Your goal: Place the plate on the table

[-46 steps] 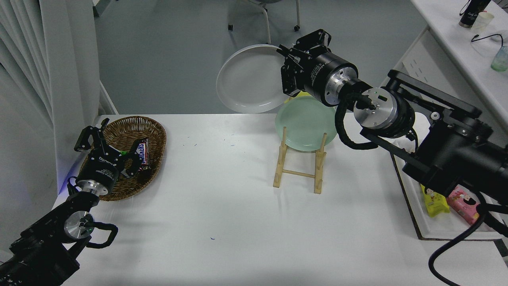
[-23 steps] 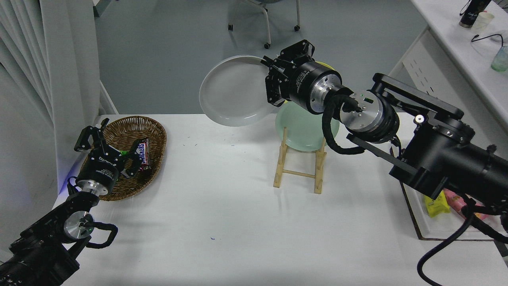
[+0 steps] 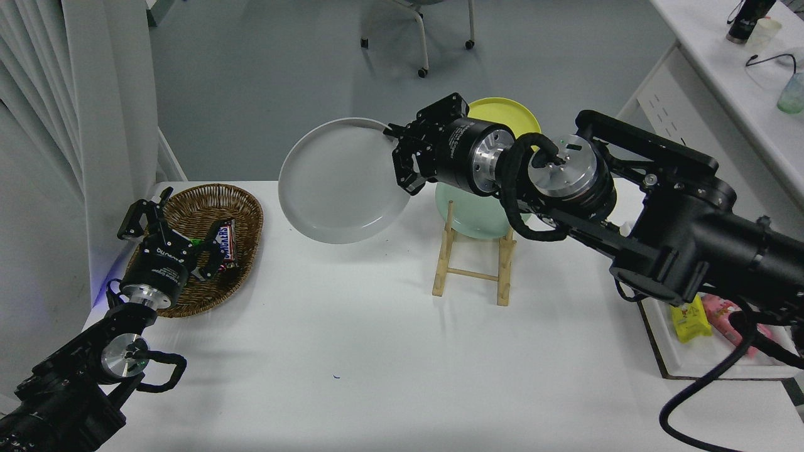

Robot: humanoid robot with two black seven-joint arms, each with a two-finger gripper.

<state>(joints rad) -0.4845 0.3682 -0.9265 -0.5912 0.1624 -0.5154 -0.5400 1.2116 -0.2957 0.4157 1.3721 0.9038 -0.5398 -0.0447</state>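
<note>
The light grey plate (image 3: 336, 182) hangs tilted in the air above the far part of the white table (image 3: 352, 326), left of the wooden rack. My right gripper (image 3: 397, 157) is shut on the plate's right rim and holds it clear of the tabletop. My left gripper (image 3: 164, 229) is parked at the lower left over the wicker basket, its fingers spread open and empty.
A wooden plate rack (image 3: 474, 263) holds a mint green plate (image 3: 468, 216) and a yellow plate (image 3: 502, 113) behind my right arm. A wicker basket (image 3: 201, 213) with a candy bar stands far left. A tray with snack packets (image 3: 691, 314) lies at the right edge.
My right gripper has carried the grey plate leftward and downward, away from the rack and toward the tabletop. The yellow plate has come into view. The left arm has not moved.
</note>
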